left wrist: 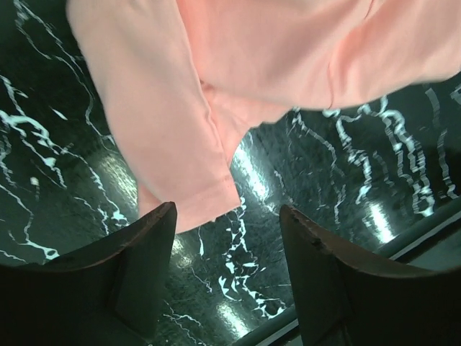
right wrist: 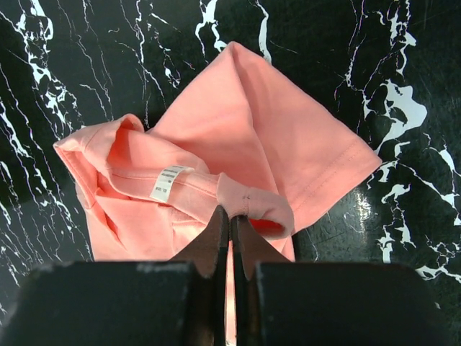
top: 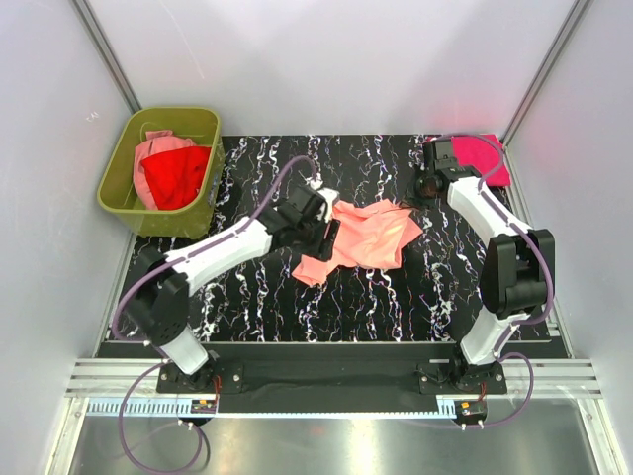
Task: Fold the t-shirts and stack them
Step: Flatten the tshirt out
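Left gripper (left wrist: 227, 213): jaws spread wide, nothing between them; it is over the black marbled table (top: 247, 297), at the left edge of the cloth.
Cloth at left jaws: a sleeve (left wrist: 173, 151) of the salmon-peach t-shirt (top: 371, 236) lies below the fingertips; contact cannot be told.
Salmon-peach t-shirt: crumpled, unfolded, mid-table between the two grippers, one corner trailing toward the near edge.
Right gripper (right wrist: 230, 220): jaws pressed together on a fold of the salmon-peach t-shirt close to the neckline; a thin strip of the same cloth shows in the slit between the fingers.
Cloth at right jaws: the collar, with its white label (right wrist: 167, 183), bunches just beyond the fingertips; a sleeve fans out past that, flat on the table.
Magenta-pink t-shirt (top: 480, 156): far right corner of the table, behind the right gripper, apart from the salmon-peach one.
Olive-green bin (top: 117, 183): far left corner, on the marbled surface.
Bin contents: a red t-shirt (top: 178, 176) on top, a dusty pink t-shirt (top: 158, 148) heaped beside and behind it, both unfolded.
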Motion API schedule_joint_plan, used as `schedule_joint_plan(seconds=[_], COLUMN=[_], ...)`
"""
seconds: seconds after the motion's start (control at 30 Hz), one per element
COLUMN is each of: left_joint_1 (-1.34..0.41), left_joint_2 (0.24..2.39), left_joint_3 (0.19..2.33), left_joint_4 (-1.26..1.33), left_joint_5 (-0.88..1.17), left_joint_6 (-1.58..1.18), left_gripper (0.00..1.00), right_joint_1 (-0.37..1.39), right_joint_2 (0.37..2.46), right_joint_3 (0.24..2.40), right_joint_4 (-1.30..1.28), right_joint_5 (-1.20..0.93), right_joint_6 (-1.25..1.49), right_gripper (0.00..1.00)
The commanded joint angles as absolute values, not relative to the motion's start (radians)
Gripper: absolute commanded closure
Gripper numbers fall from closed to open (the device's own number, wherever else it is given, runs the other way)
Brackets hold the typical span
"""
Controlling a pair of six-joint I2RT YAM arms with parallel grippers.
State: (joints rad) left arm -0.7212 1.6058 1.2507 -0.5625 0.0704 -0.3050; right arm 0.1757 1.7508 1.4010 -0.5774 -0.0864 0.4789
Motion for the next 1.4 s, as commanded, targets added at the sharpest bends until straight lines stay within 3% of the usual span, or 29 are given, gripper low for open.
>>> schedule_joint_plan(seconds=[0.0, 1.03, 1.13, 1.3, 1.37], left_joint_1=[-0.753, -0.948, -0.953, -0.957, -0.957], left_joint_2=[1.661, 1.904, 1.907, 1.869, 1.815], left_joint_3=[1.252, 1.325, 1.333, 1.365, 1.408], left_joint_4=[-0.494, -0.589, -0.600, -0.650, -0.693], left_joint_5=[-0.023, -0.324, -0.337, -0.393, -0.399], left_joint_6=[-0.262, -0.262, -0.267, -0.291, -0.293], left_gripper=[0.37, 0.55, 0.64, 0.95, 1.00], right_joint_1=[0.172, 0.172, 0.170, 0.170, 0.172], right_joint_2=[1.737, 1.654, 1.647, 1.640, 1.634], right_joint_3=[1.394, 1.345, 1.345, 1.357, 1.374], right_joint_4=[-0.566, -0.537, -0.535, -0.548, -0.572], right_joint_5=[-0.048, -0.100, -0.103, -0.100, -0.095], right_joint_6=[0.492, 0.476, 0.480, 0.476, 0.472], right_gripper=[0.98, 0.97, 0.97, 0.98, 0.98])
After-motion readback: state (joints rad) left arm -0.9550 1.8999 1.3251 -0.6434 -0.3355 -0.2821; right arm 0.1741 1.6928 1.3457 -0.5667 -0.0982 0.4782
